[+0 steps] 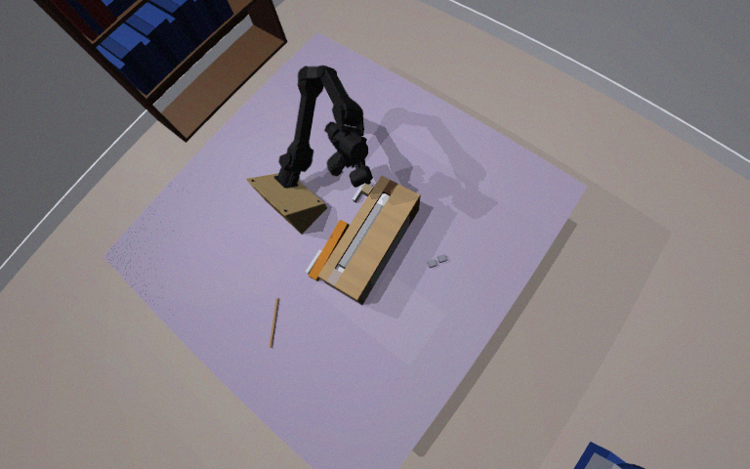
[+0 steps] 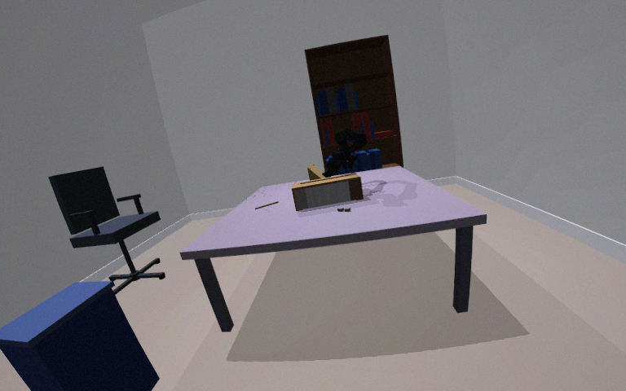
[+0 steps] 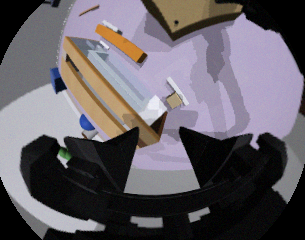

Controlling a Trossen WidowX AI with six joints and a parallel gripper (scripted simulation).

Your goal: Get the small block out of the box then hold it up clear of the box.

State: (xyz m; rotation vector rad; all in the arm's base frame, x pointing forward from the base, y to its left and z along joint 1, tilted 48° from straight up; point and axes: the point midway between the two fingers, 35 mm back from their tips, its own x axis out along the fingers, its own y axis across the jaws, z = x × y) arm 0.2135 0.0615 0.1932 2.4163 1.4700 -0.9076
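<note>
A small tan block (image 1: 366, 189) (image 3: 174, 100) lies on the lilac table (image 1: 210, 278) (image 2: 346, 227), outside the box and close to one of its ends. It is beside a short white strip (image 1: 356, 193) (image 3: 177, 91). The wooden box (image 1: 388, 232) (image 2: 326, 180) (image 3: 89, 100) stands upright, with a long slot in its top and a clear side. My gripper (image 1: 348, 170) (image 3: 159, 130) is open and empty, above the table near that same end of the box. The block shows beyond the fingertips in the wrist view. In the exterior view the block is hidden.
An orange bar (image 1: 328, 249) (image 3: 122, 43) is beside the box's clear side. The wedge-shaped arm mount (image 1: 286, 194) (image 3: 192, 17) is close by. A thin wooden stick (image 1: 273, 322) (image 2: 266, 205) (image 3: 89, 10) and two small grey pieces (image 1: 432, 264) (image 2: 340, 209) lie farther off.
</note>
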